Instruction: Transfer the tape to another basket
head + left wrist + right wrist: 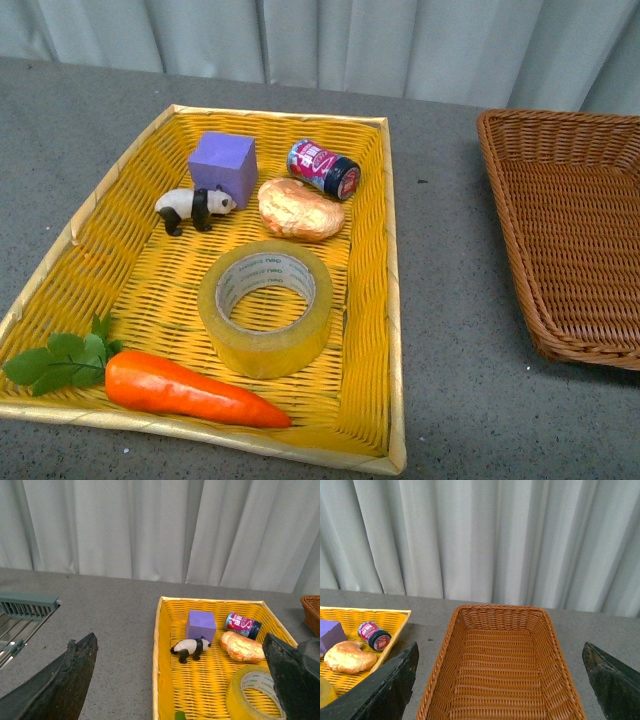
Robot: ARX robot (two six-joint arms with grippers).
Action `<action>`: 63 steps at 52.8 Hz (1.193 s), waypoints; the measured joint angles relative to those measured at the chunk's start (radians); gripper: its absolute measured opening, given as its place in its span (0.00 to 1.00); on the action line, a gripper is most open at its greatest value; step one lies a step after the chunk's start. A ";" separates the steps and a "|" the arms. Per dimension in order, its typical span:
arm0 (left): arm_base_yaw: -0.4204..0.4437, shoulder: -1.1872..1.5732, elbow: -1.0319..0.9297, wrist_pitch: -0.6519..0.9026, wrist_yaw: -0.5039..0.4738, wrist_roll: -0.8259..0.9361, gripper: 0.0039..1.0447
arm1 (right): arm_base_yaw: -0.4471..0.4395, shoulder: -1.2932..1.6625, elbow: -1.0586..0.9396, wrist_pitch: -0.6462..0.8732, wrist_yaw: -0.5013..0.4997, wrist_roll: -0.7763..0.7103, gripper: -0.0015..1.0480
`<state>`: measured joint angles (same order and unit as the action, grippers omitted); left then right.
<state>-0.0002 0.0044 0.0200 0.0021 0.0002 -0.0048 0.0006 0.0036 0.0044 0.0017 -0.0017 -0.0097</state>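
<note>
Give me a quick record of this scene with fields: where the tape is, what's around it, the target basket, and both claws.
tape: lying flat in the yellow tray, untouched
tray neighbours: bread roll, can, purple block, panda, carrot
basket: right of the tray, apart from it, nothing seen inside
left claw: open, holding nothing
right claw: open, holding nothing, facing the basket
task status: tape not yet moved
</note>
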 joint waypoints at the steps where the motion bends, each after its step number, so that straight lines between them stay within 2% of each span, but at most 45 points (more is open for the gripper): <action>1: 0.000 0.000 0.000 0.000 0.000 0.000 0.94 | 0.000 0.000 0.000 0.000 0.000 0.000 0.91; 63: 0.000 0.000 0.000 0.000 0.000 0.000 0.94 | 0.000 0.000 0.000 0.000 0.000 0.000 0.91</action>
<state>-0.0002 0.0044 0.0204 0.0021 0.0002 -0.0048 0.0006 0.0036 0.0044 0.0017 -0.0017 -0.0097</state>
